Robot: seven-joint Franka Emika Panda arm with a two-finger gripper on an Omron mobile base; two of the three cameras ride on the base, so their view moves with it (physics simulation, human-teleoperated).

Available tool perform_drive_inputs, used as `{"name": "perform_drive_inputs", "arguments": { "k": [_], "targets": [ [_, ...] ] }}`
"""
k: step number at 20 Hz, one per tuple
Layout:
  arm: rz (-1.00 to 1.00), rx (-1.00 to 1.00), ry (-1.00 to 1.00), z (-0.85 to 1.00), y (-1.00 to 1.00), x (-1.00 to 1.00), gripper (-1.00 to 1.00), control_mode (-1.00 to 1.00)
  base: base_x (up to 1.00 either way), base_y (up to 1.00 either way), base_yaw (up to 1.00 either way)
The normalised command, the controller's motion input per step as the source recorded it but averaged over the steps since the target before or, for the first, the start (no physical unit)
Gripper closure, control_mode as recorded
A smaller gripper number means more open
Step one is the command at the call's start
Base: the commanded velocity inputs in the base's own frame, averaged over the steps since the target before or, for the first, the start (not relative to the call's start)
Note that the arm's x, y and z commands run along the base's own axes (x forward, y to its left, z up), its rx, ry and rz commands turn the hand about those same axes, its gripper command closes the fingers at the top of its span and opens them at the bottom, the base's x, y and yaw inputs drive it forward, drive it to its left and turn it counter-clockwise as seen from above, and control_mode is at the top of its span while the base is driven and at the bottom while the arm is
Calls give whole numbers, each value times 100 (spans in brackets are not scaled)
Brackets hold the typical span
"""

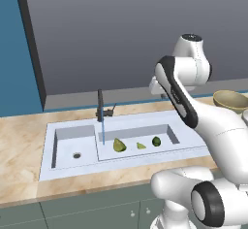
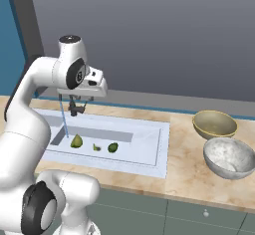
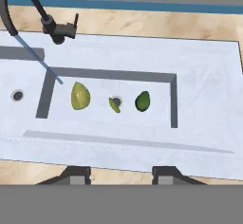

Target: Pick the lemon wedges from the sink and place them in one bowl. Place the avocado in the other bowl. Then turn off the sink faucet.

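**A:** Where do the pieces lie?

**B:** I see all three on the floor of the longer basin of the sink (image 3: 204, 76), in a row. The larger lemon wedge (image 3: 80, 96) is nearest the water stream (image 3: 38, 59); the small lemon wedge (image 3: 114, 105) sits at the dark drain hole; the avocado (image 3: 142, 101) is just beside that, on the far side from the stream. None touch each other.

**A:** And the surroundings?

**B:** The sink is sunk into a marbled tan desk (image 2: 184, 169) with a blue strip and a grey wall (image 2: 149, 30) behind it. The sink faucet (image 1: 100, 106) stands at the back rim, between the two basins, with water running into the long basin. Two bowls stand on the desk beyond the sink's end: a tan bowl (image 2: 214, 124) and a grey speckled bowl (image 2: 229, 157), just beside one another. The basin walls leave open floor around each piece.

**A:** The end effector?

**B:** My end effector (image 3: 121, 173) hangs above the sink's near rim, well apart from the pieces, fingertips (image 3: 78, 174) apart, holding nothing.
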Motion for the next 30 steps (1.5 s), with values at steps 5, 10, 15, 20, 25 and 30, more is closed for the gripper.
{"name": "perform_drive_inputs", "arguments": {
  "k": [5, 10, 15, 20, 25, 30],
  "targets": [
    [0, 0, 1, -21, 0, 0, -100, -100, 0, 0, 0],
    [0, -1, 5, -56, -1, 23, -100, -100, 0, 0, 0],
    [-3, -4, 4, -50, 0, 48, -100, -100, 0, 0, 0],
    [-2, -2, 1, -43, 0, 33, -100, -100, 0, 0, 0],
    [0, 0, 0, -36, -1, 6, -100, -100, 0, 0, 0],
    [0, 0, 0, -38, -7, 3, -100, -100, 0, 0, 0]
  ]
}}
